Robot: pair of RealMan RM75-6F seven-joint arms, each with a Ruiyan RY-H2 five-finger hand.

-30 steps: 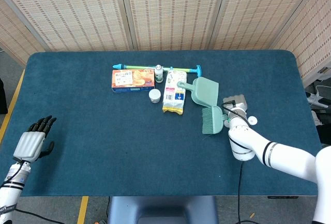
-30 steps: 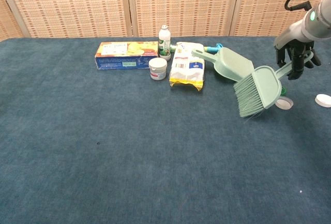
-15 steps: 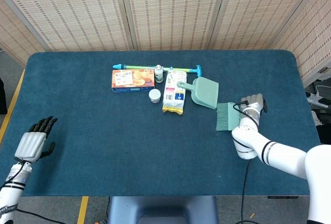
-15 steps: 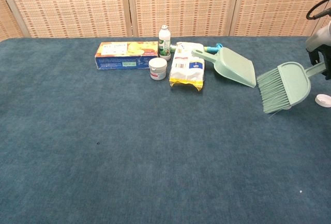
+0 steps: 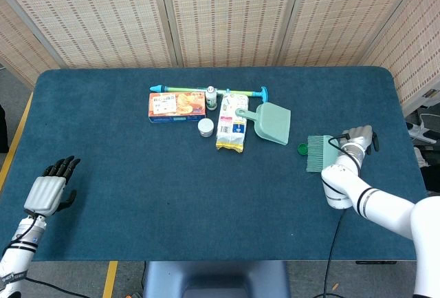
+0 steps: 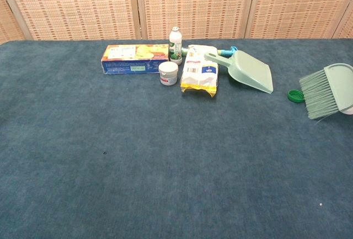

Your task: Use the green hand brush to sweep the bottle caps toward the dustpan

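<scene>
Chest view cuts off the brush (image 6: pixel 331 89) at the right edge, handle and both hands out of frame; head view shows the right hand (image 5: pixel 359 140) wrapped on the brush (image 5: pixel 318 153) handle, grip partly hidden by the wrist. Brush sits right of the dustpan (image 5: pixel 273 122), bristles facing it, a green cap (image 5: pixel 302 149) just left of the bristles, between brush and dustpan mouth; left hand (image 5: pixel 48 192) empty, fingers apart, near the table's (image 5: pixel 137 195) left edge. Versus a second ago, brush and right hand moved right, away from the dustpan, uncovering the green cap; a white cap still partly visible under the brush.
</scene>
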